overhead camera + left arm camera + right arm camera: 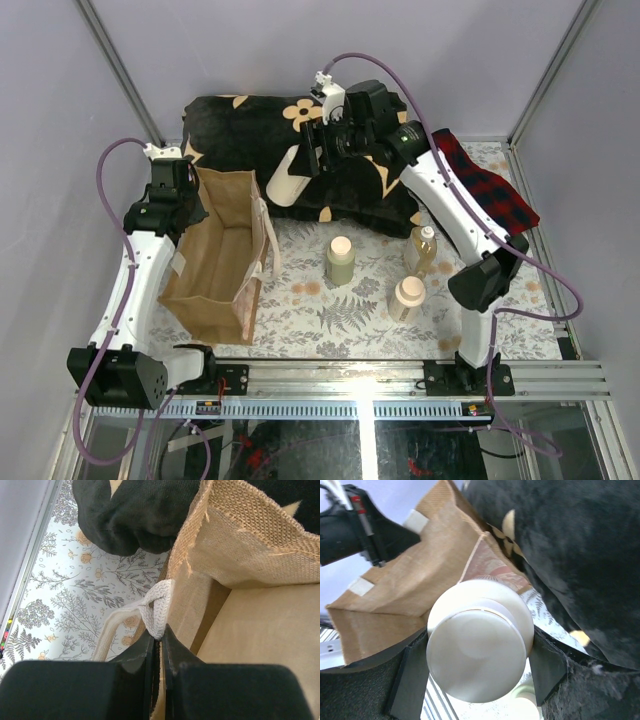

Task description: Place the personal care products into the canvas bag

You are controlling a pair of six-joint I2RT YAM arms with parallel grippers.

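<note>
The tan canvas bag (215, 260) stands open at the left. My left gripper (190, 200) is shut on the bag's left rim beside its pale handle (155, 611), jaws pinching the fabric (161, 655). My right gripper (312, 158) is shut on a cream bottle (287, 180), held tilted in the air above the black floral cloth, just right of the bag; its cap end fills the right wrist view (477, 645). On the table stand an olive-green bottle (341, 260), a clear amber bottle (422, 250) and a second cream bottle (407, 298).
The black floral cloth (260, 125) lies bunched at the back, behind the bag. A red plaid cloth (490, 185) lies at the back right under my right arm. The metal rail (350, 380) runs along the near edge.
</note>
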